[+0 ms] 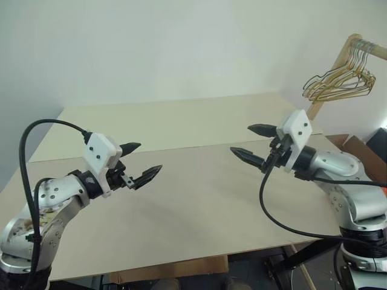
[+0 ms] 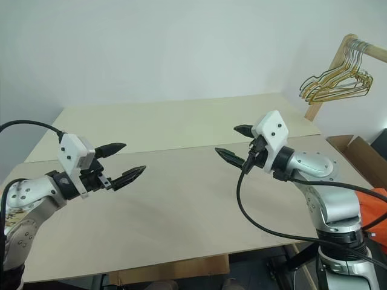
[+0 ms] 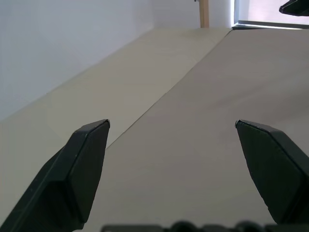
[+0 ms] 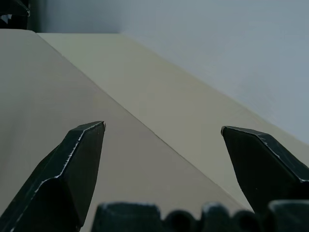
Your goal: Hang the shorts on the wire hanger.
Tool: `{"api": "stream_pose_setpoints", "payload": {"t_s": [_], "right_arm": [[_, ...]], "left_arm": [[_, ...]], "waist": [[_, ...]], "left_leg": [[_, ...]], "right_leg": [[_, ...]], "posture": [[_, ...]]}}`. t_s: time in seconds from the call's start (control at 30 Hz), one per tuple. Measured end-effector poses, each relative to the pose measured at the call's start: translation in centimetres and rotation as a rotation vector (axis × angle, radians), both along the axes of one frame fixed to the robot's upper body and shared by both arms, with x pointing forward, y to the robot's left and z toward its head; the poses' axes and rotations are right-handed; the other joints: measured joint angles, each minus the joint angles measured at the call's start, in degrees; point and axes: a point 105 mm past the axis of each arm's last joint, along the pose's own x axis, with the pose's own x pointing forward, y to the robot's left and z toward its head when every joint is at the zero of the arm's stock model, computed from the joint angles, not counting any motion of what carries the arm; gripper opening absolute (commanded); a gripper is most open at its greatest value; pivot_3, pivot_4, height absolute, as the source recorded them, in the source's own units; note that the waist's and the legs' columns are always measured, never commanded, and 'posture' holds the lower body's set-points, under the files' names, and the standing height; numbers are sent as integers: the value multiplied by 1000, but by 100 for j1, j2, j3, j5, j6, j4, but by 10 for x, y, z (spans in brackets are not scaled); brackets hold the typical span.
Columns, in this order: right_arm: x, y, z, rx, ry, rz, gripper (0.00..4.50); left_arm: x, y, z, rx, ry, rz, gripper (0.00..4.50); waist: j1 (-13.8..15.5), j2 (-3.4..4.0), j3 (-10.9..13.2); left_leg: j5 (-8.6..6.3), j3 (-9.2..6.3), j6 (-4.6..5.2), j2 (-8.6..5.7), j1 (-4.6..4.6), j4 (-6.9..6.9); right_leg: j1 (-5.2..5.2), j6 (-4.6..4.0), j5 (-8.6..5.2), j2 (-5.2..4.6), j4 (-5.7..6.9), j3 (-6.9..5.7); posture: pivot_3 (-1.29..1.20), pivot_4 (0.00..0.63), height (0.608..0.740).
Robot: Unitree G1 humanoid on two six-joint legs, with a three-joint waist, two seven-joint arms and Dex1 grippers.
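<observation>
Left gripper and right gripper hover over the bare beige counter, facing each other, fingers spread wide, holding nothing. Bunched gold and grey wire hangers hang on a wooden rail beyond the counter's far right corner

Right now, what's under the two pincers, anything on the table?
Under the open left pincer and open right pincer lies just bare table. Nothing is held. A bunch of wire hangers hangs on a wooden rail beyond its far right corner.

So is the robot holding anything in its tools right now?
No, the left tool and the right tool both hang open over the bare table with nothing between their fingers.
</observation>
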Motion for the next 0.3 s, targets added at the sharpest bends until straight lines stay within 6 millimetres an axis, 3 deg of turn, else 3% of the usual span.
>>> {"api": "stream_pose_setpoints", "payload": {"t_s": [0.3], "right_arm": [[-3,2,-3,-52,-20,25,4476]], "left_arm": [[-2,-3,2,-21,0,-12,4500]], "waist": [[16,-6,3]], "left_leg": [[1,-4,-2,-1,0,0]], "right_leg": [[2,-2,-1,0,0,-5]], "posture": [[220,5,740]]}}
